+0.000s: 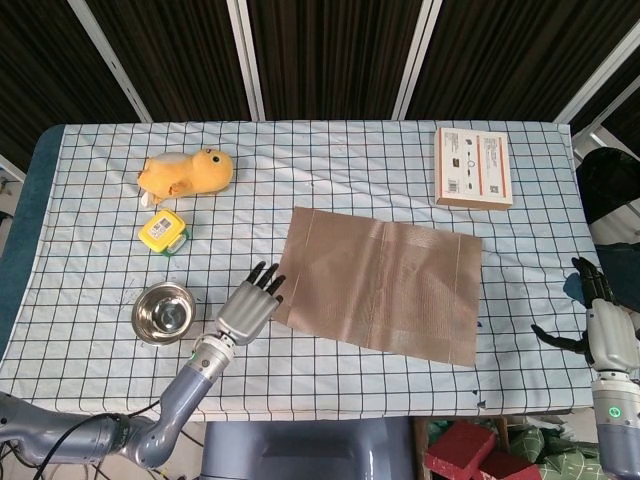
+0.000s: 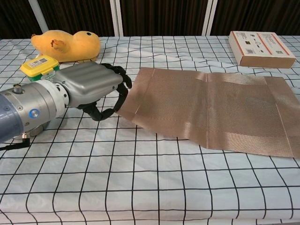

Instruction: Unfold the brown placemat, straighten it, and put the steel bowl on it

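Brown placemat (image 1: 378,294) is lying unfolded mid-table; I'm pinching its near-left corner w/ left hand (image 1: 249,309), fingers curled on the edge. It's looking thin, floppy, so corners grip best. Steel bowl (image 1: 164,312) is waiting left of that hand.

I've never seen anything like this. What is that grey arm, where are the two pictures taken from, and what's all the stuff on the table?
It is a two-armed robot with finger hands. One picture looks down from its head, the other forward from its chest. The left hand pinches the near left corner of the brown placemat, which lies unfolded. The right hand hangs off the table's right edge, holding nothing. On the checked tablecloth also lie a steel bowl, a yellow plush duck, a small yellow-lidded tub and a flat box.
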Robot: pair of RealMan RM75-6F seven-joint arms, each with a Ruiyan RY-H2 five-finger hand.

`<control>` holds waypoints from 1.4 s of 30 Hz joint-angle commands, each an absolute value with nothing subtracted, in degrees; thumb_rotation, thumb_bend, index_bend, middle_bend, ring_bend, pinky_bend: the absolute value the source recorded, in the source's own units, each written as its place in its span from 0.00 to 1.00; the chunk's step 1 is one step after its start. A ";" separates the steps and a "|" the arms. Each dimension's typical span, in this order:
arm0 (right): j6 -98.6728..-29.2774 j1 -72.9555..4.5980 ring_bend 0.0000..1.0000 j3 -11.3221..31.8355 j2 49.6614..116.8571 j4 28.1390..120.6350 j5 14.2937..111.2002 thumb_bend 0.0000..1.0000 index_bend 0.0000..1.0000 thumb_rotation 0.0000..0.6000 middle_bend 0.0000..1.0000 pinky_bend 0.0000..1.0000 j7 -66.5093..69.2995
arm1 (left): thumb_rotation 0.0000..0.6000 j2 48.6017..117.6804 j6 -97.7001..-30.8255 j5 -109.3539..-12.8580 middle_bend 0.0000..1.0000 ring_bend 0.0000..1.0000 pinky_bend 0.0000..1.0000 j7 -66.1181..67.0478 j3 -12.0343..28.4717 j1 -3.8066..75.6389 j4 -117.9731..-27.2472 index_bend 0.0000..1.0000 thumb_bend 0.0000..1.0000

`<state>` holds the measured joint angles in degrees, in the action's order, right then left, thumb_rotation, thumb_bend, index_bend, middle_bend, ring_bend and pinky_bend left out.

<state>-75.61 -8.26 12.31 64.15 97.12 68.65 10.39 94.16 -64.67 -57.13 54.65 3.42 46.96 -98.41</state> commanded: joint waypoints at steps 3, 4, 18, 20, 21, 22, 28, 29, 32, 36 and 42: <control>-75.47 -8.27 0.00 12.34 64.08 97.16 68.57 0.06 0.00 1.00 0.00 0.16 10.57 | 1.00 91.62 -65.22 -57.91 0.17 0.00 0.10 57.51 -0.68 45.74 -104.87 0.61 0.46; -75.43 -8.28 0.00 12.35 64.07 97.17 68.56 0.06 0.00 1.00 0.00 0.16 10.59 | 1.00 91.46 -65.31 -57.96 0.17 0.00 0.10 57.78 -1.15 45.60 -105.70 0.61 0.46; -75.22 -8.31 0.00 12.46 63.96 97.21 68.39 0.06 0.00 1.00 0.00 0.16 10.96 | 1.00 89.99 -66.56 -56.98 0.17 0.00 0.10 63.07 -6.21 44.72 -114.96 0.62 0.46; -75.20 -8.30 0.00 12.46 63.95 97.22 68.37 0.06 0.00 1.00 0.00 0.16 10.98 | 1.00 89.83 -66.68 -56.87 0.17 0.00 0.10 63.60 -6.78 44.65 -115.83 0.62 0.46; -75.21 -8.30 0.00 12.47 63.95 97.22 68.37 0.06 0.00 1.00 0.00 0.16 10.99 | 1.00 89.77 -66.73 -56.86 0.17 0.00 0.10 63.72 -6.91 44.64 -116.01 0.62 0.46; -75.22 -8.29 0.00 12.47 63.95 97.22 68.36 0.06 0.00 1.00 0.00 0.16 11.00 | 1.00 89.64 -66.77 -56.86 0.17 0.00 0.10 64.00 -7.30 44.58 -116.38 0.62 0.46; -75.20 -8.29 0.00 12.50 63.94 97.23 68.31 0.06 0.00 1.00 0.00 0.16 11.07 | 1.00 88.67 -67.41 -57.23 0.17 0.00 0.10 64.95 -9.11 44.13 -118.10 0.63 0.46; -75.19 -8.29 0.00 12.50 63.93 97.23 68.31 0.06 0.00 1.00 0.00 0.16 11.07 | 1.00 88.51 -67.52 -57.30 0.17 0.00 0.10 64.96 -9.34 44.02 -118.33 0.63 0.46; -75.15 -8.29 0.00 12.51 63.92 97.26 68.30 0.06 0.00 1.00 0.00 0.16 11.11 | 1.00 87.72 -67.87 -57.53 0.17 0.00 0.10 65.24 -10.06 43.80 -118.88 0.63 0.46; -75.12 -8.30 0.00 12.50 63.91 97.24 68.28 0.06 0.00 1.00 0.00 0.16 11.11 | 1.00 86.45 -68.33 -57.42 0.17 0.00 0.10 65.41 -10.79 43.52 -119.61 0.63 0.46; -75.13 -8.29 0.00 12.44 63.94 97.26 68.34 0.06 0.00 1.00 0.00 0.16 11.00 | 1.00 84.62 -68.62 -57.41 0.17 0.00 0.10 65.52 -11.76 43.26 -120.64 0.63 0.46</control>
<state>-75.13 -8.30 12.45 63.94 97.26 68.34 11.00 84.81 -68.57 -57.43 65.50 -11.60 43.33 -120.47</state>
